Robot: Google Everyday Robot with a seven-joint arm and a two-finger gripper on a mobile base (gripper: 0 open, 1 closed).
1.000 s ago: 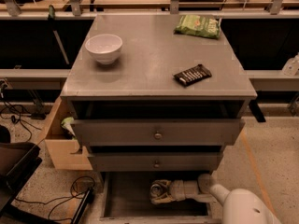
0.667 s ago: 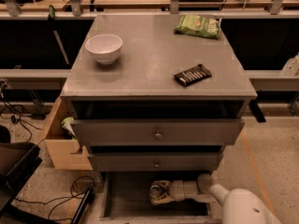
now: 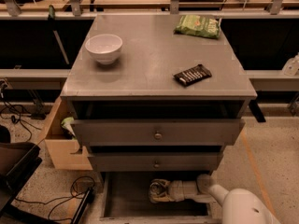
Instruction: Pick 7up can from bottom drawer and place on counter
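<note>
The bottom drawer is pulled out at the foot of the grey cabinet, its dark floor showing. My white arm reaches into it from the lower right. My gripper lies low inside the drawer, near its middle, pointing left. The 7up can is not clearly visible; a pale rounded shape sits at the gripper's tip and I cannot tell what it is. The counter is the flat grey top of the cabinet, well above the gripper.
On the counter stand a white bowl, a green snack bag and a dark snack bar. Two knobbed drawers hang slightly open above the bottom drawer. A wooden box and cables lie at the left.
</note>
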